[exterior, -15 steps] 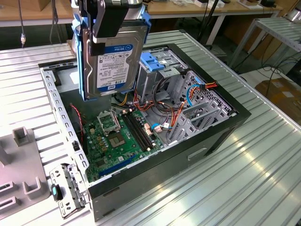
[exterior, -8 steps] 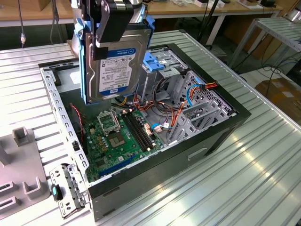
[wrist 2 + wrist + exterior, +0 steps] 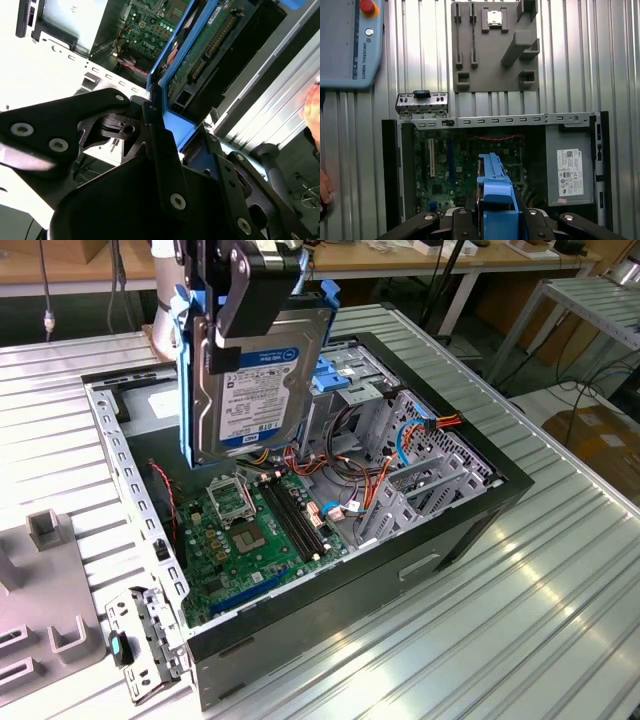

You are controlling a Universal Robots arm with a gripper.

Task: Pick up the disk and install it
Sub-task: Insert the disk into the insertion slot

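Black PC case holds mobo, cables; hand grips disk above it.

Disk silver, label white-blue, carrier blue; fingers black; motherboard green; table ribbed grey.

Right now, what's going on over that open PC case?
The arm's gripper is shut on the disk and holds it on edge in the air above the open computer case. The disk hangs over the motherboard, to the exterior view's left of the drive cage with the blue top. It is not yet seated in anything.
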